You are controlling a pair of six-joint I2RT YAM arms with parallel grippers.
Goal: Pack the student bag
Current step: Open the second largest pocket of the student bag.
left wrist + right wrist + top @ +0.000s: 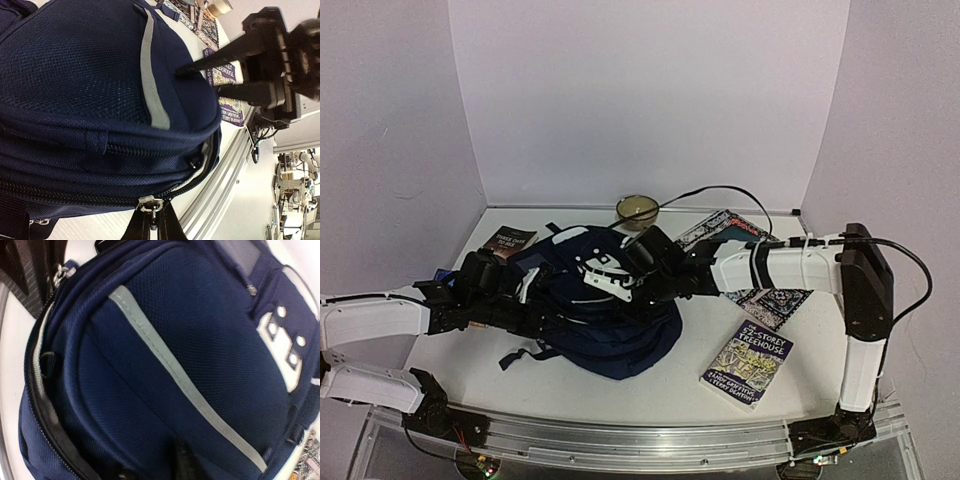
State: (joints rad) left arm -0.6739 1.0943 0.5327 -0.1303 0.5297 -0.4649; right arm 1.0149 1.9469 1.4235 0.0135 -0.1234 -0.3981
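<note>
Left wrist view: student bag point(90, 75) lying front panel up, zip gripped by one arm, other arm on top

Student bag sits mid-table point(650, 400) between the two arms; the zip track gapes a little along its left edge, how far open I cannot tell. Left gripper point(151, 222) is pinched narrow on the zipper pull point(150, 205) there, likely so it can drag the slider and open the compartment. Right gripper point(197, 80) has its fingers spread apart, upper tip touching the top fabric, probably pinning the bag so it does not slide with the pull. Nothing looks packed yet: Treehouse book point(748, 363) lies near the bag on the right, dark book point(510, 243) behind-left, patterned book point(770, 295) under the right arm, bowl point(638, 210) at the back
</note>
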